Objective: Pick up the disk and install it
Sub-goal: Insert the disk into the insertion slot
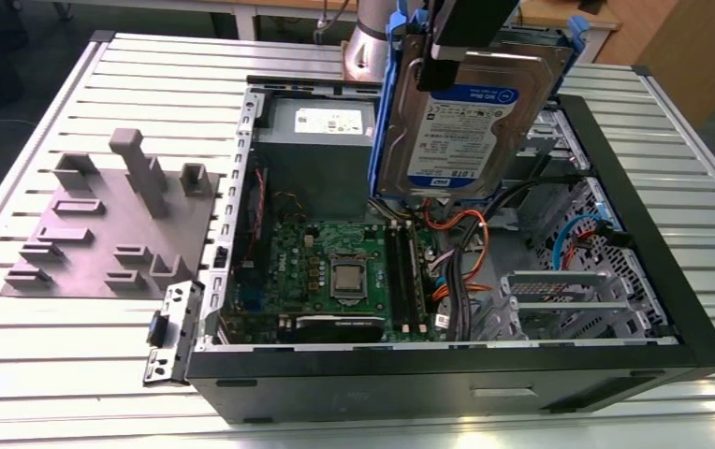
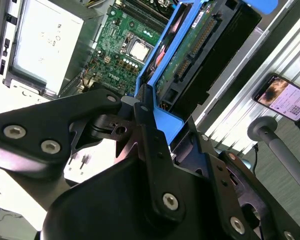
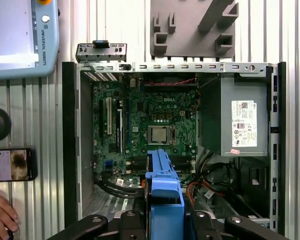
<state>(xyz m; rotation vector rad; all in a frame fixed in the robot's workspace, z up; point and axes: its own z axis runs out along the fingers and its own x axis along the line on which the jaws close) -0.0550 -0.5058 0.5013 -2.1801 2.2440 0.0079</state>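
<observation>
Now the gripper (image 2: 140, 107) is closed on the disk (image 1: 458, 126) and holds it in the air above the open case (image 1: 657, 309), over the side next to the grey box (image 1: 313, 154). The disk hangs on edge, with its label toward the exterior camera — I think this keeps its connector end free for the drive bay. In the second wrist view the fingers (image 2: 145, 125) clamp the blue bracket (image 2: 162, 117), not the metal body. Below the disk lies the board (image 3: 155, 120), and cables (image 1: 458, 257) are near.
</observation>
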